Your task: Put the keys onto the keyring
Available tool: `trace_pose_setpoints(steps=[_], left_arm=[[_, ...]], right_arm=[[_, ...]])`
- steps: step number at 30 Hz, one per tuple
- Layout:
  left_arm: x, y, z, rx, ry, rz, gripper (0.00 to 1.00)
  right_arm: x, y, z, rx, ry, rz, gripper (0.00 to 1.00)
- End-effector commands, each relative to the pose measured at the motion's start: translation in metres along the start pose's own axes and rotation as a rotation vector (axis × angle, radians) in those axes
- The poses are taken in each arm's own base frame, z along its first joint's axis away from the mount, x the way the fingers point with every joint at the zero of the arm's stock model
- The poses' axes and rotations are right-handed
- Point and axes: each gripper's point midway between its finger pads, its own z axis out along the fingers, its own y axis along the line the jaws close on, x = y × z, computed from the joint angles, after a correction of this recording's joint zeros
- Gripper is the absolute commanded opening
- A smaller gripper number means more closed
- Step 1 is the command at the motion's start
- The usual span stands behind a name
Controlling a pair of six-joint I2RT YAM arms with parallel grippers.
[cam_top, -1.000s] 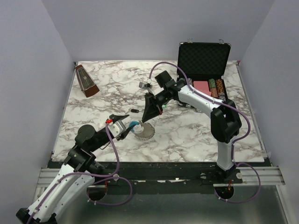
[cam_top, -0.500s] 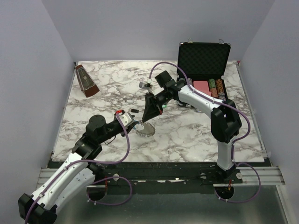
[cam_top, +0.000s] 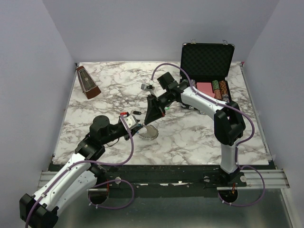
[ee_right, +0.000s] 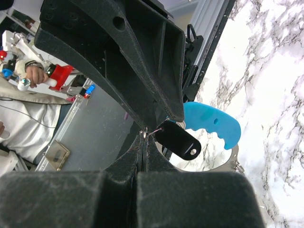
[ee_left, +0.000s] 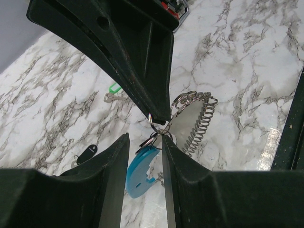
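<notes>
The keyring (cam_top: 149, 132) hangs from my right gripper above the marble near the middle; its coiled silver links (ee_left: 202, 121) and light blue section (ee_left: 141, 167) show in the left wrist view. My left gripper (cam_top: 136, 127) is partly open, and the blue section sits between its fingers (ee_left: 114, 175). My right gripper (cam_top: 153, 119) points sideways at the keyring and is shut on the small ring of a black key (ee_right: 178, 141), beside the blue section (ee_right: 213, 124). Another black key (ee_left: 86, 154) and a green key (ee_left: 113, 89) lie on the table.
An open black case (cam_top: 206, 61) with striped poker chips (cam_top: 219, 88) stands at the back right. A brown pyramid-shaped object (cam_top: 88, 81) stands at the back left. A small metal item (cam_top: 147, 87) lies behind the right gripper.
My left arm has swung forward and right, bringing its gripper closer to the keyring and beside the right gripper. The right arm has not moved.
</notes>
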Motion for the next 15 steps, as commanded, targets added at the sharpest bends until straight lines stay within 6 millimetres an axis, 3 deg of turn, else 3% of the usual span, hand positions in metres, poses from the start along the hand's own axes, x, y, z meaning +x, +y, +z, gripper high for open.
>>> trace_pose_setpoints(steps=[1, 15], left_arm=[[-0.014, -0.0043, -0.0013, 0.04, -0.031, 0.025, 0.41], [-0.0125, -0.0066, 0.0029, 0.059, -0.023, 0.001, 0.41]], right_arm=[[-0.0127, 0.0142, 0.0001, -0.083, -0.038, -0.003, 0.01], [-0.0113, 0.0125, 0.0003, -0.082, -0.037, 0.006, 0.01]])
